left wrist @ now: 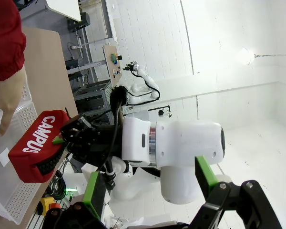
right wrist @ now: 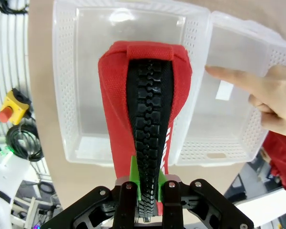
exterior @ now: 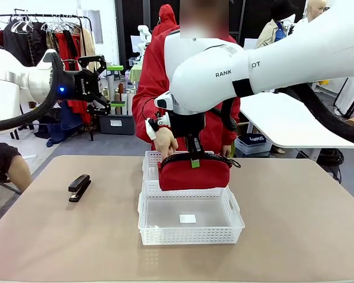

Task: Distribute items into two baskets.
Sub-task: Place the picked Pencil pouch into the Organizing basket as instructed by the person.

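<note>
My right gripper [exterior: 193, 158] is shut on the zipper edge of the red pouch [exterior: 194, 174] and holds it just above the two white baskets. In the right wrist view the pouch [right wrist: 145, 95] hangs from the gripper [right wrist: 148, 187] mostly over the larger near basket [right wrist: 62, 119]. Beside it lies the far basket [right wrist: 271, 57]. A person's hand [exterior: 165, 141] points a finger [right wrist: 233, 78] into the far basket [exterior: 148, 160]. The black stapler [exterior: 79, 187] lies on the table left of the near basket [exterior: 189, 237]. My left gripper [exterior: 106, 84] is open and raised at the far left.
The person in a red jacket stands at the table's far edge behind the baskets. The left wrist view shows its own green pads [left wrist: 95, 193], the right arm, and the pouch [left wrist: 38, 143]. Open tabletop lies to the right of the baskets.
</note>
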Available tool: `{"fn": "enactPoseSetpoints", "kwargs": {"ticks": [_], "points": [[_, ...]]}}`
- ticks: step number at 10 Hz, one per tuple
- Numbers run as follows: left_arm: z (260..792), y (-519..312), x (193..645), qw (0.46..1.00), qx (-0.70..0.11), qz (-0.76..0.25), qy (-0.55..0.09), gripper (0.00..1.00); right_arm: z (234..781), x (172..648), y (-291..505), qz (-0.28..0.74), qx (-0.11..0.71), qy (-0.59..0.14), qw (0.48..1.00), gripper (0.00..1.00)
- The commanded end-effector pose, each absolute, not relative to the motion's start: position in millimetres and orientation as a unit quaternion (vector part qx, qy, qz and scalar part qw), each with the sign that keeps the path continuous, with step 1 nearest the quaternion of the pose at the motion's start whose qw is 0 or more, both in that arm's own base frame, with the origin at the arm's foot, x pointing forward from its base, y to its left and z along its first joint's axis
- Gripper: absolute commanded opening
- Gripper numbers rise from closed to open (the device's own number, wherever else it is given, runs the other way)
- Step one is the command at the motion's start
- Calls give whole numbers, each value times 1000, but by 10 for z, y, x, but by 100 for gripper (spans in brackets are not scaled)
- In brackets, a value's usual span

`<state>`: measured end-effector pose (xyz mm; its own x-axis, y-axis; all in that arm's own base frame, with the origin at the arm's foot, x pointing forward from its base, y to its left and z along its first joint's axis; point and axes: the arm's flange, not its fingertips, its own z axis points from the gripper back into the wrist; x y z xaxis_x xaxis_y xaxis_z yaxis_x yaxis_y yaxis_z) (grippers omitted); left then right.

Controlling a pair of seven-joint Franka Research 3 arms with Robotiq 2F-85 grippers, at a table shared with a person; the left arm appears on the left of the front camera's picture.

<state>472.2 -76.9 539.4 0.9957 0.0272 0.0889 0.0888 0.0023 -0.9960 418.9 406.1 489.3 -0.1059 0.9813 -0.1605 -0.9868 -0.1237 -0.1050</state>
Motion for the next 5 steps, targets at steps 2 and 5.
{"fn": "enactPoseSetpoints", "kwargs": {"ticks": [2, 5], "points": [[5423, -759, 4715, 705, -708, -20, -41, 100, 4893, 4184, 4062, 746, -95, 15, 659, 0], [5423, -759, 4715, 705, -708, -20, -41, 100, 4669, 4210, 4066, 750, -97, 0, 654, 0]]}}
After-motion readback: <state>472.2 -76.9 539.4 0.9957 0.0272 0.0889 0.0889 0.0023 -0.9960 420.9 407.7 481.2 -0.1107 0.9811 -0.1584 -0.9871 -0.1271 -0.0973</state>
